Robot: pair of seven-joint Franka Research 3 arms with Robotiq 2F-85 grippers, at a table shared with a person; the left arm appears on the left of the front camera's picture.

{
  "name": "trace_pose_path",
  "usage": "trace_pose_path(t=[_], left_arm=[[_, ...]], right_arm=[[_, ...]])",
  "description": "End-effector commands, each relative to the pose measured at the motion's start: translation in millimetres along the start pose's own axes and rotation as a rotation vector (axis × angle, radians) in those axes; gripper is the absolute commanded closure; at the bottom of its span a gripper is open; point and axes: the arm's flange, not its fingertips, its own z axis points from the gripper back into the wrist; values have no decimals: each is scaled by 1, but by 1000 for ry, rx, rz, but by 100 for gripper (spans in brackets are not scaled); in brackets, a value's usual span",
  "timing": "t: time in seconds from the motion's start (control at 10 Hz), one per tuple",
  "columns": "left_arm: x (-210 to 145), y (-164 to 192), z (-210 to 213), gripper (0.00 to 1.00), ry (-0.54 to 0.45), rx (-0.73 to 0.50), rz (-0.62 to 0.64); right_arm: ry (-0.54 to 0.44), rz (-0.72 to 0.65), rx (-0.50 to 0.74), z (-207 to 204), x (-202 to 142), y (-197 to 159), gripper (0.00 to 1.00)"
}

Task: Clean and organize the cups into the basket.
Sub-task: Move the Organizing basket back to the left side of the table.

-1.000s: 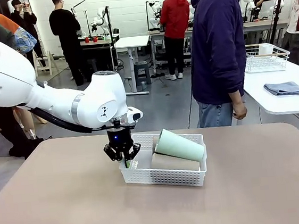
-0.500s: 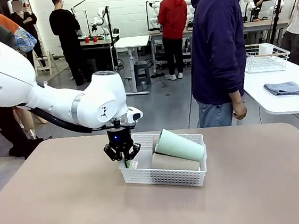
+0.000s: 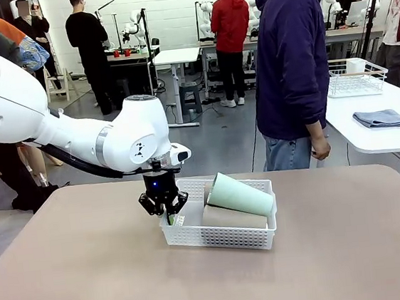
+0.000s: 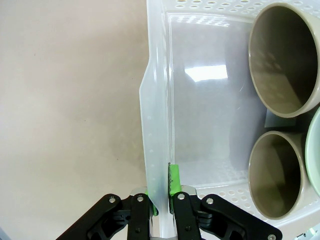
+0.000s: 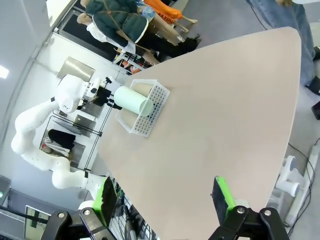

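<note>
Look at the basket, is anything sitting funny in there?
Yes. The green cup lies tilted on top of the two brown cups, poking above the basket rim. The left pincer is pinching the basket's side wall.

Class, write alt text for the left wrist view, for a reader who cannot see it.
The left gripper is shut on the white basket wall, one finger inside and one outside. Inside lie two tan cups, open mouths facing the camera, with a green cup's rim at the edge. The basket sits on a beige table.
</note>
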Motion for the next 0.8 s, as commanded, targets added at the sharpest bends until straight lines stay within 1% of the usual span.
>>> trace_pose_path(t=[0.0, 0.2, 0.3, 0.4, 0.5, 0.6, 0.7], left_arm=[[0, 2, -1, 100, 0, 5, -2], [0, 2, -1, 100, 0, 5, -2], [0, 2, -1, 100, 0, 5, -2], [0, 2, -1, 100, 0, 5, -2], [0, 2, -1, 100, 0, 5, -2], [0, 2, -1, 100, 0, 5, -2], [0, 2, -1, 100, 0, 5, -2]], right_arm=[[37, -195, 157, 6, 7, 0, 0], [50, -350, 245, 17, 13, -6, 0], [35, -412, 275, 22, 15, -10, 0], [14, -443, 249, 23, 17, -16, 0], [9, -445, 162, 20, 17, -25, 0], [67, -382, 261, 11, 3, -9, 0], [67, -382, 261, 11, 3, -9, 0]])
